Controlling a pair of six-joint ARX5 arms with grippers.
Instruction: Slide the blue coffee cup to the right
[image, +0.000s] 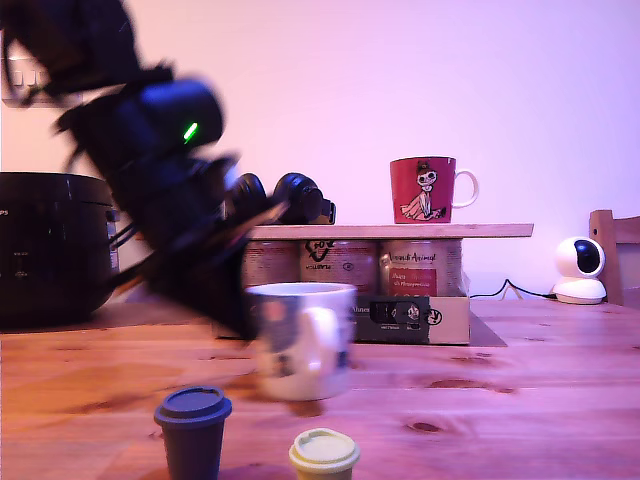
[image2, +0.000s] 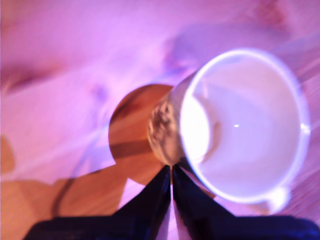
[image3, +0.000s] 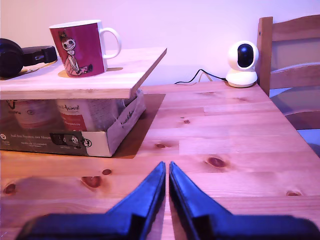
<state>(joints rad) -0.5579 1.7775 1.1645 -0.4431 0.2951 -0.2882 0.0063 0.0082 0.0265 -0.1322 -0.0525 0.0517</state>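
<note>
The dark lidded takeaway cup (image: 192, 430) and a yellow-lidded one (image: 324, 455) stand nearest, just in front of the blue coffee cup (image: 298, 338) on the table (image: 520, 390). Push low and steadily. My first gripper (image2: 171, 172), jaws closed, presses the cup's wall, holding nothing.

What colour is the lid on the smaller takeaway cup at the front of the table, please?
Pale yellow lid, best seen in the exterior view.

1. Wooden table (image: 520, 400) carries the blue coffee cup (image: 300, 340) at centre.
2. Toward 6 o'clock: dark lidded cup (image: 193, 430), yellow-lidded cup (image: 324, 455).
3. Toward 12: cardboard box (image: 400, 318); 3 o'clock: white camera (image: 580, 270); 9 o'clock: black cooker (image: 50, 245).
</note>
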